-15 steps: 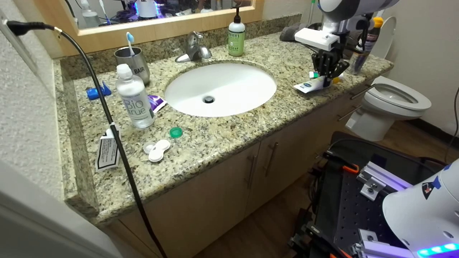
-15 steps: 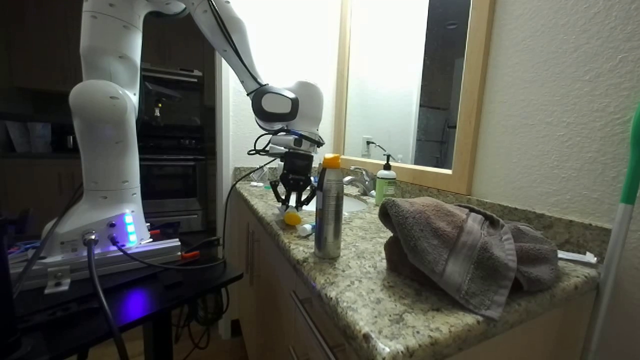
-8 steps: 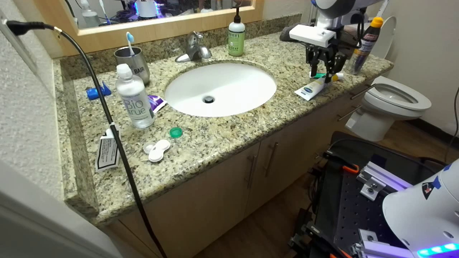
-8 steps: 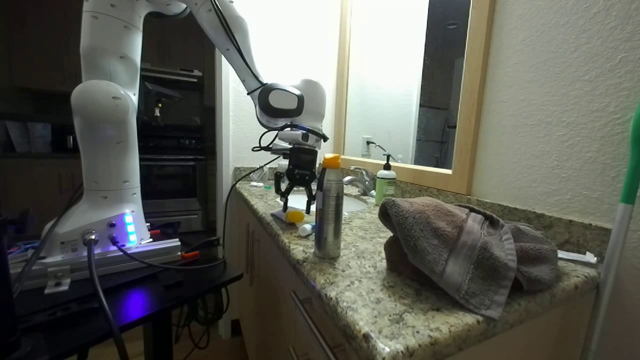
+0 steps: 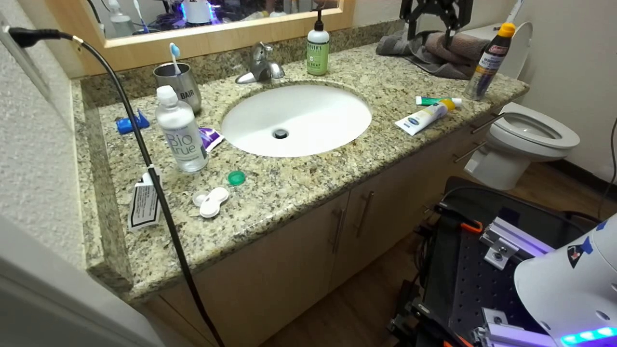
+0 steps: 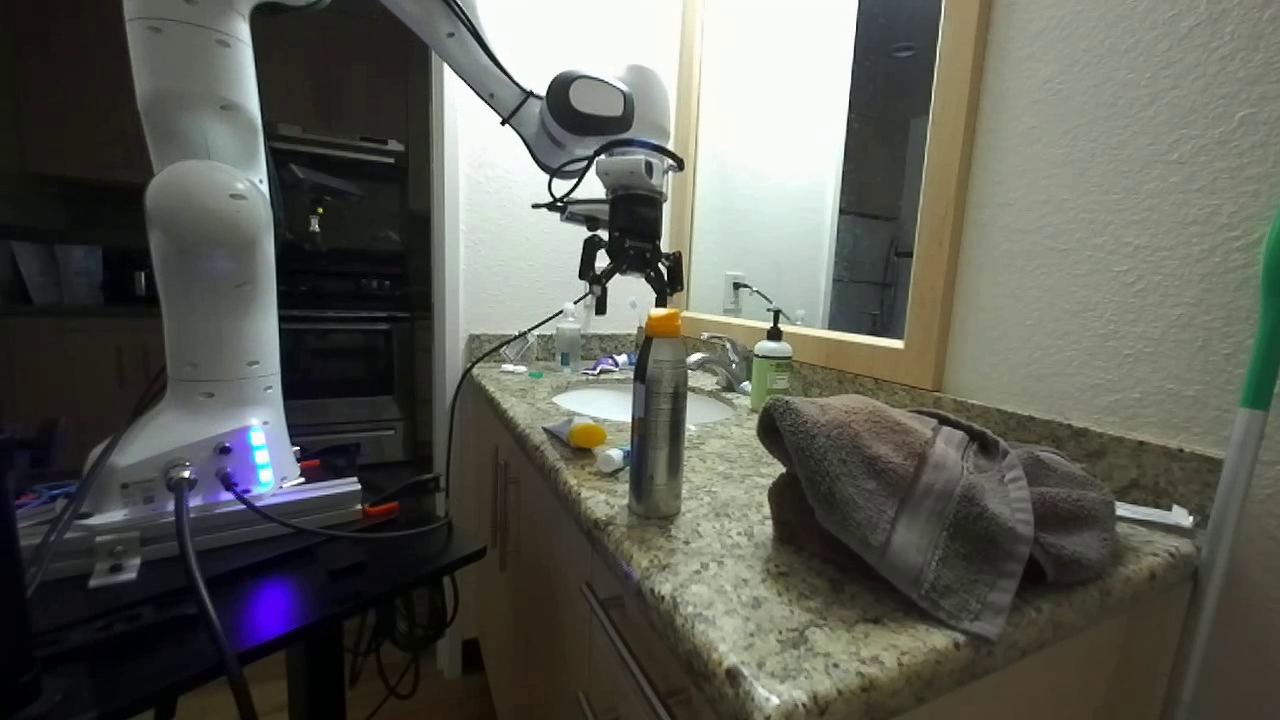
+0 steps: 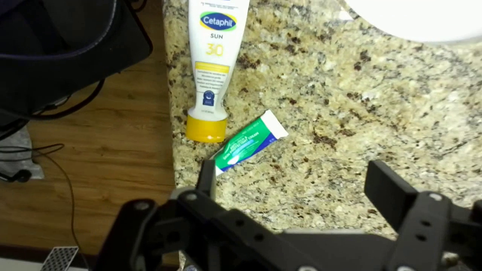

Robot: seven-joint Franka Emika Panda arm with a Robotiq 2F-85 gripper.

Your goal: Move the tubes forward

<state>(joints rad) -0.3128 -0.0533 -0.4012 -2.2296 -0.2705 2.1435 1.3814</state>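
Note:
Two tubes lie flat on the granite counter to the side of the sink. The larger tube (image 7: pixel 216 56) is white with a blue Cetaphil label and a yellow cap. Close beside that cap, the smaller green tube (image 7: pixel 246 145) lies at a slant; its capped end is hidden behind a finger in the wrist view. In an exterior view the green tube's white cap (image 6: pixel 612 460) peeks out from behind the spray can. My gripper (image 7: pixel 292 167) hangs well above the counter, jaws wide apart and nothing between them. Its fingertips also show in both exterior views.
A spray can (image 6: pixel 660 430) with an orange top stands close by the tubes. A grey towel (image 6: pixel 900 490) is heaped at the back. The sink (image 5: pixel 296 120), faucet (image 5: pixel 262 65) and soap bottle (image 5: pixel 317 50) are beyond. The counter's front edge runs near the white tube.
My gripper was shut on the white tube a second ago. It has opened, left that tube flat on the counter, and risen high above. The green tube looks unmoved.

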